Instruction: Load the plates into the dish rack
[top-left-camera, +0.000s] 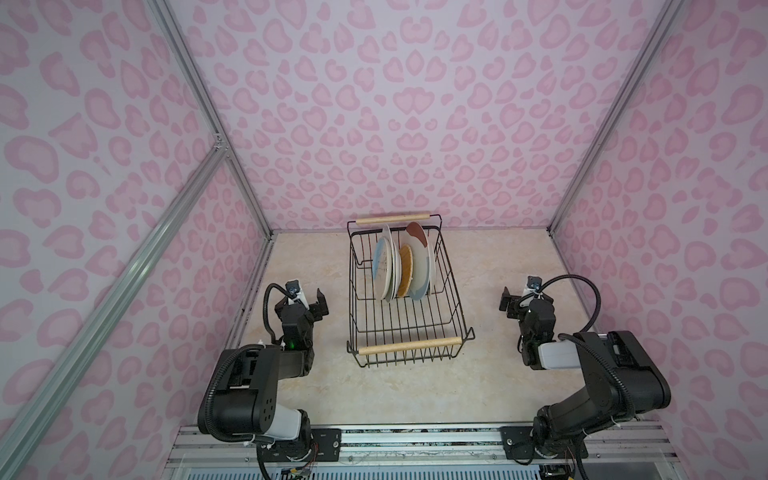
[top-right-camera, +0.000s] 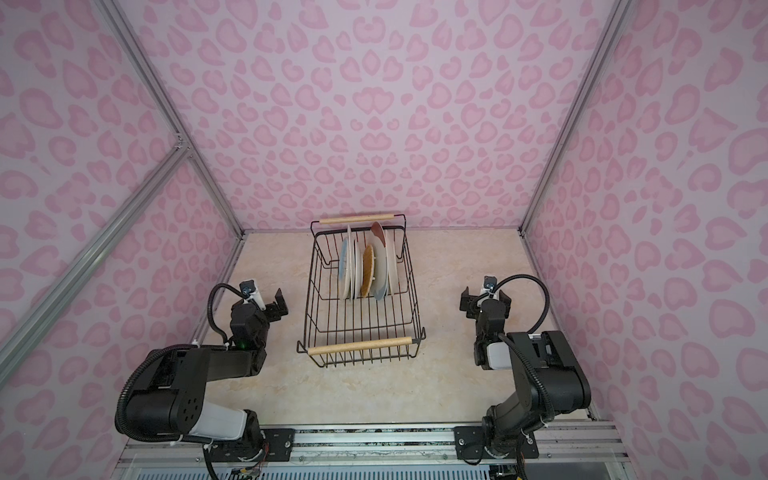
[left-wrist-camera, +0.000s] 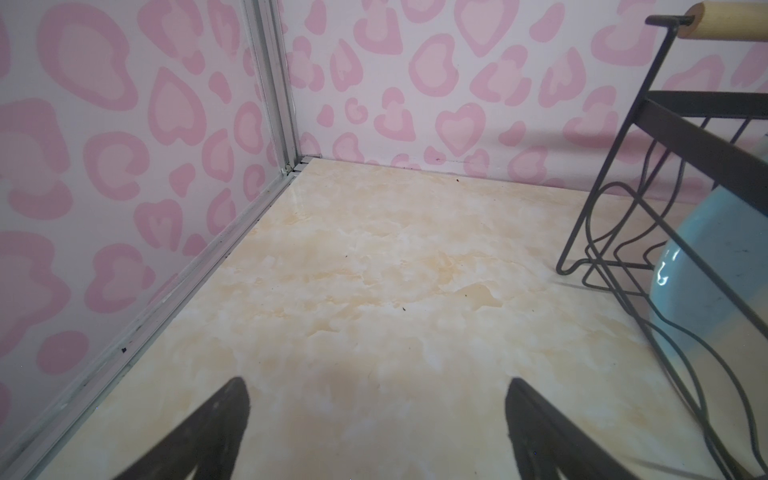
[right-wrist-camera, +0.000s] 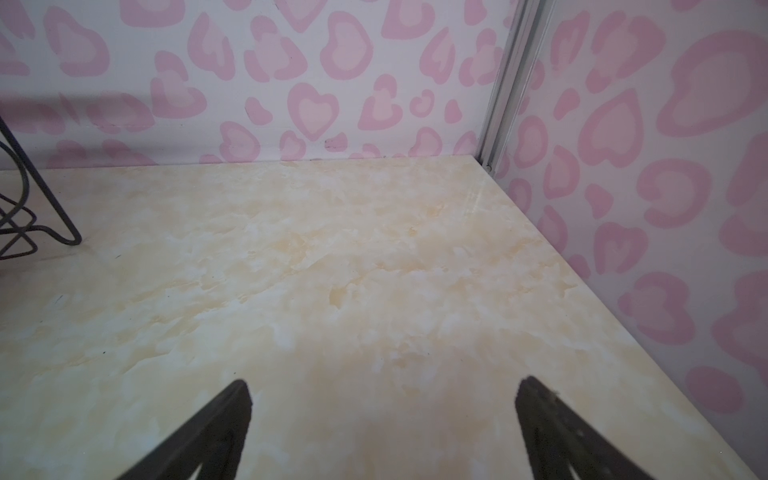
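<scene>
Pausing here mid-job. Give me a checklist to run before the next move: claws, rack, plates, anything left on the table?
1. Left claw open, nothing held: ok.
2. Right claw open, nothing held: ok.
3. Both claws apart from the dish rack, one on each side: ok.
4. Plates standing on edge in the rack's far half: ok.
5. Plate count in the rack: cannot tell, they overlap.
6. Table shows no plate outside the rack in any view: ok.
</scene>
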